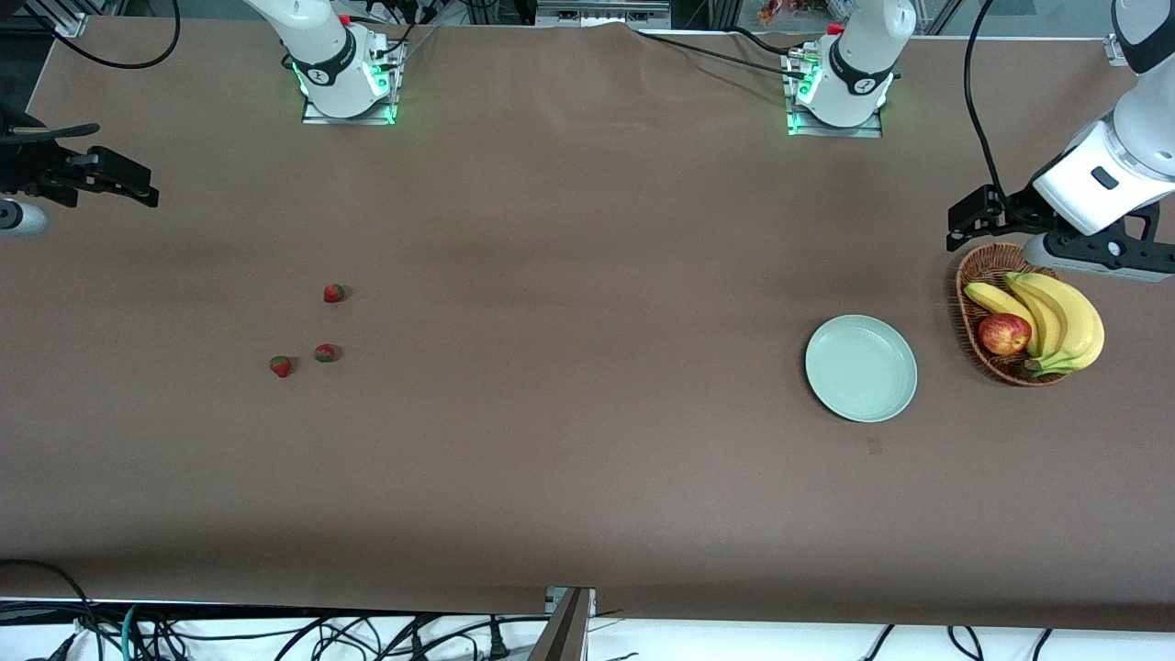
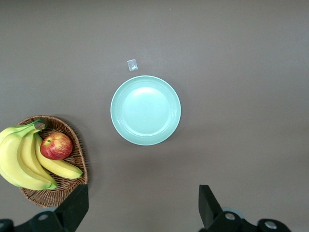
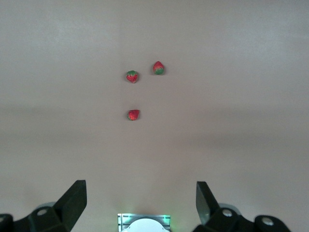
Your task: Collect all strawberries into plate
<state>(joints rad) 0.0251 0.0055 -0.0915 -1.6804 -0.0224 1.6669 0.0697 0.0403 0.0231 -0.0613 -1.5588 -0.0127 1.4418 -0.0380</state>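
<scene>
Three strawberries are lying on the brown table (image 1: 569,275) toward the right arm's end, all of them well apart from the plate (image 1: 861,368); the first strawberry (image 1: 333,293) is sitting farthest from the front camera; the second strawberry (image 1: 325,352) is lying nearer to that camera, with the third strawberry (image 1: 281,366) just beside it and slightly nearer still, closer to the right arm's end. The same three are showing in the right wrist view as a loose triangle: the first (image 3: 133,114), the second (image 3: 132,76) and the third (image 3: 158,67); none of them is touching another.

The pale green plate is sitting toward the left arm's end of the table, with nothing lying in it; it is also showing in the left wrist view (image 2: 145,110), with a small white scrap (image 2: 132,65) lying just beside its rim. A wicker basket (image 1: 975,275) is standing near the plate, closer to the left arm's end, holding a bunch of bananas (image 1: 1056,317) and a red apple (image 1: 1003,333).

The right gripper (image 1: 124,179) is hanging over the table's edge at the right arm's end, its fingers (image 3: 75,198) standing wide apart and holding nothing; the left gripper (image 1: 973,216) is hanging over the basket, its fingers (image 2: 77,205) also spread apart and holding nothing.
</scene>
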